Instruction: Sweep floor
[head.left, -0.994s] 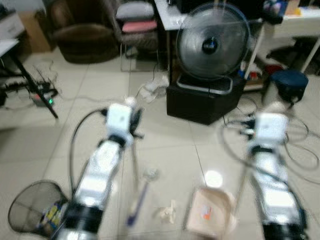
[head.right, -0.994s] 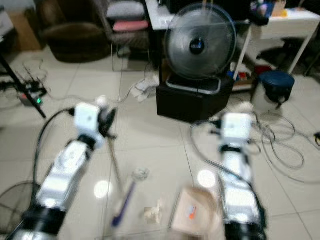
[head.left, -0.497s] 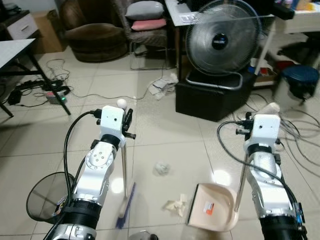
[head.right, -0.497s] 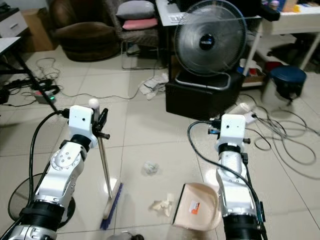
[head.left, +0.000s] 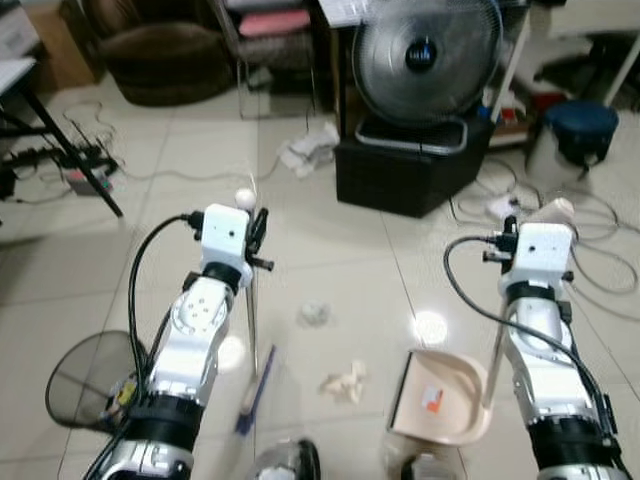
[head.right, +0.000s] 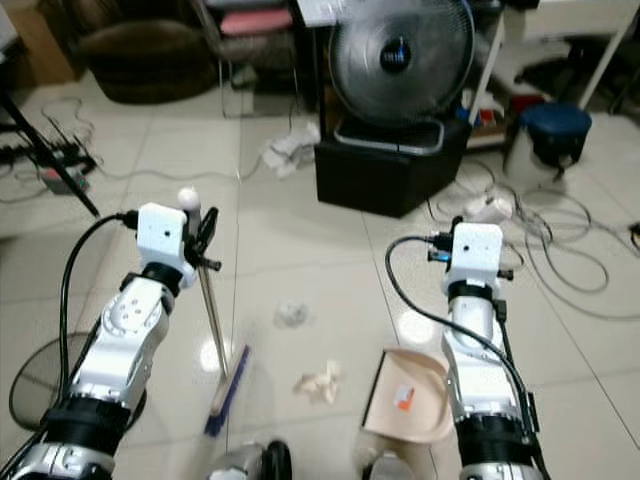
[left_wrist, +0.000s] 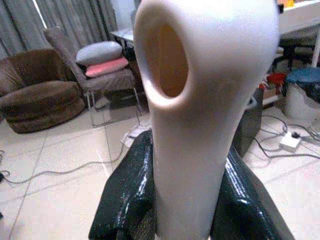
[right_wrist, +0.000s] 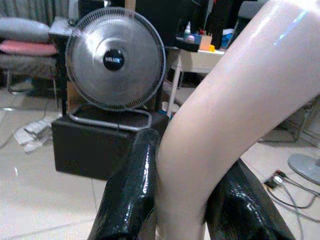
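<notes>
A pale glossy tiled floor (head.left: 330, 270) strewn with cables is seen, with a round fan (head.left: 425, 60) on a black box (head.left: 405, 180) at upper centre, a brown armchair (head.left: 150, 55) at upper left and grey curtains (left_wrist: 75, 20) behind.

Even, bright indoor light fills the room, throwing a round glare spot on the glossy tiled floor (head.left: 429, 327) just beside the dustpan (head.left: 440, 398). The head views are slightly soft with motion blur, strongest along the bottom edge. In the wrist views the near handles are blurred, while the fan (right_wrist: 115, 65) behind stays fairly sharp.
</notes>
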